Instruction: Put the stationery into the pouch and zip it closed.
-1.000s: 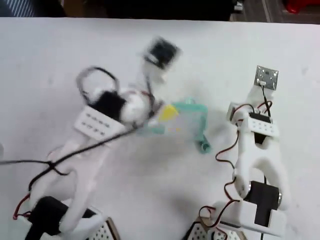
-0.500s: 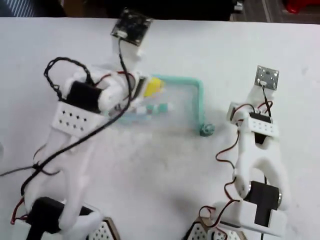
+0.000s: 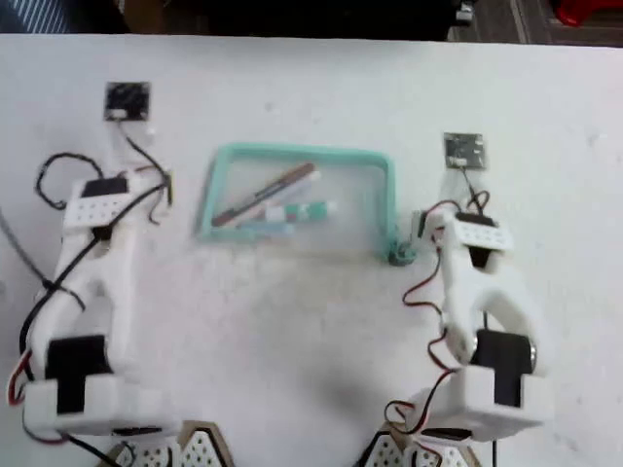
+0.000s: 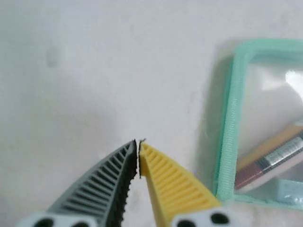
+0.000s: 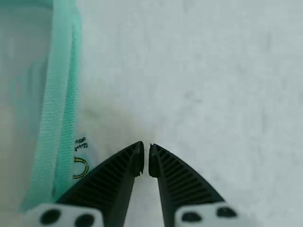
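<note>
Pouch [image 3: 292, 153] with teal edging lies flat on the white table [image 3: 292, 321] between my two arms, pens [image 3: 268, 195] inside. My left gripper [image 4: 138, 144] and right gripper [image 5: 146, 146] hang just beside it, each pressed together, empty.

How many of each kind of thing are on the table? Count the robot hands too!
Pouches: 1, a clear plastic pouch with mint-green edging
Stationery inside it: 4 that I can make out, a brown pen, a dark-red-and-white pen, a teal-and-white piece and a light blue piece
Robot hands: 2, left hand and right hand
Total: 7
</note>
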{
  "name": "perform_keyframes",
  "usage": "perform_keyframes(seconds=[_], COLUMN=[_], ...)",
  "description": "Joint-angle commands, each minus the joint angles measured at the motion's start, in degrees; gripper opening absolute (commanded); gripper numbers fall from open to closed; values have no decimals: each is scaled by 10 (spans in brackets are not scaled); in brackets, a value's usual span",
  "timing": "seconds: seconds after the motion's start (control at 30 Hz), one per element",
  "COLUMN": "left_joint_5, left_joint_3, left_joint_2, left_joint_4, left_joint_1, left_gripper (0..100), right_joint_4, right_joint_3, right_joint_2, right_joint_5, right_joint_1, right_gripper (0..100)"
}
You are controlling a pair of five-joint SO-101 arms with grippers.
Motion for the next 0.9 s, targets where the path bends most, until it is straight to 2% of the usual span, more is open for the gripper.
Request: perform_keyframes(seconds=[0.0,0.23,0.47,0.63,0.87], left_joint_5=[-2,0,43,52,80], left_joint_3=[-35,-246,-420,-445,-444], left_joint_2=[64,223,343,364,363], left_joint_4=[-4,150,302,370,427], left_joint_1=[46,63,116,147,148], left_gripper=[34,24,24,24,24], right_joint_4=[41,97,162,197,253], right_joint_3=[-67,-160,-194,-193,-193], right_joint_2=[22,91,110,99,93], right_joint_5=[14,14,18,18,18], right_joint_1=[-10,-29,-58,-70,-71], right_gripper=[16,16,16,16,16])
